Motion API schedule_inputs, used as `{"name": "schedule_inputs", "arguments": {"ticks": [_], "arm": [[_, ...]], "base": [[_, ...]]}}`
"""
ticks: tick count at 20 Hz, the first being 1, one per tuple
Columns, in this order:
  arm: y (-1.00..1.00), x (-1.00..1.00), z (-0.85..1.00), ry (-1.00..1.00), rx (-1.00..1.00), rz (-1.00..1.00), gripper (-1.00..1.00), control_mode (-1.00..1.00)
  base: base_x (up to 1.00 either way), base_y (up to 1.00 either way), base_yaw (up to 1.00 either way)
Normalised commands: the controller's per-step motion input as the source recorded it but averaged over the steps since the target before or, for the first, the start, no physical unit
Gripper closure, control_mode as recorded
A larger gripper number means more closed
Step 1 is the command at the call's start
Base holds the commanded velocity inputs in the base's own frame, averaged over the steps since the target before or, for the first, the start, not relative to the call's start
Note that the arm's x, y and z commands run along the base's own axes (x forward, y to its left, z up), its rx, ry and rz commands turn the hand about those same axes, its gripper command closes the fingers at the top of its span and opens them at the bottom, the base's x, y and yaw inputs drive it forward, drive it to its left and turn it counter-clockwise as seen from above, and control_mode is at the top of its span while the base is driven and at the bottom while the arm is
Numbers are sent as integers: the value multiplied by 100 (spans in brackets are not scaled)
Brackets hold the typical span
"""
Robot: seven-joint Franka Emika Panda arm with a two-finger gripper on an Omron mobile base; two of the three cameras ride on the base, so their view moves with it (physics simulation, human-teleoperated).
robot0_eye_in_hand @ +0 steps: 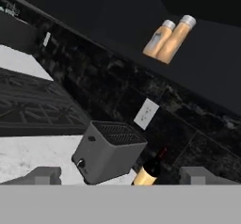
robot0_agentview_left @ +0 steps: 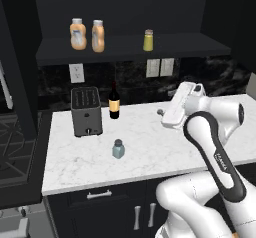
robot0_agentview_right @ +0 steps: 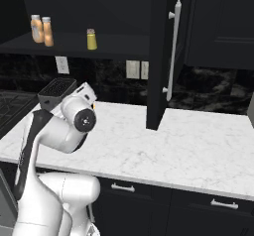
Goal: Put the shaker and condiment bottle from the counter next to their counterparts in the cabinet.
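The small pale blue-grey shaker (robot0_agentview_left: 118, 149) stands alone on the white marble counter (robot0_agentview_left: 160, 157), in front of the toaster. Two near-identical orange condiment bottles (robot0_agentview_left: 78, 34) (robot0_agentview_left: 98, 36) stand side by side at the left of the dark cabinet shelf (robot0_agentview_left: 125, 48). I cannot tell which of the two came from the counter. A yellow-green shaker (robot0_agentview_left: 148, 40) stands further right on the same shelf. My gripper (robot0_eye_in_hand: 121, 176) is open and empty. It hangs above the counter (robot0_agentview_left: 162, 113), right of the wine bottle, and faces the toaster and the shelf.
A grey toaster (robot0_agentview_left: 86, 111) and a dark wine bottle (robot0_agentview_left: 114, 102) stand at the back left of the counter. A stove (robot0_agentview_left: 15, 147) lies to the left. An open cabinet door (robot0_agentview_right: 158, 56) with a silver handle hangs over the counter's middle.
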Motion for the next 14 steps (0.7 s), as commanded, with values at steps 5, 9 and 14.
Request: {"name": "schedule_inputs", "arguments": {"ticks": [5, 9, 14], "arm": [[-25, -16, -13, 0, -3, 15, -100, -100], [-3, -21, -5, 18, 0, 0, -100, -100], [0, -79, -50, 28, 0, 0, -100, -100]], "base": [[0, 0, 0], [0, 0, 0], [0, 0, 0]]}}
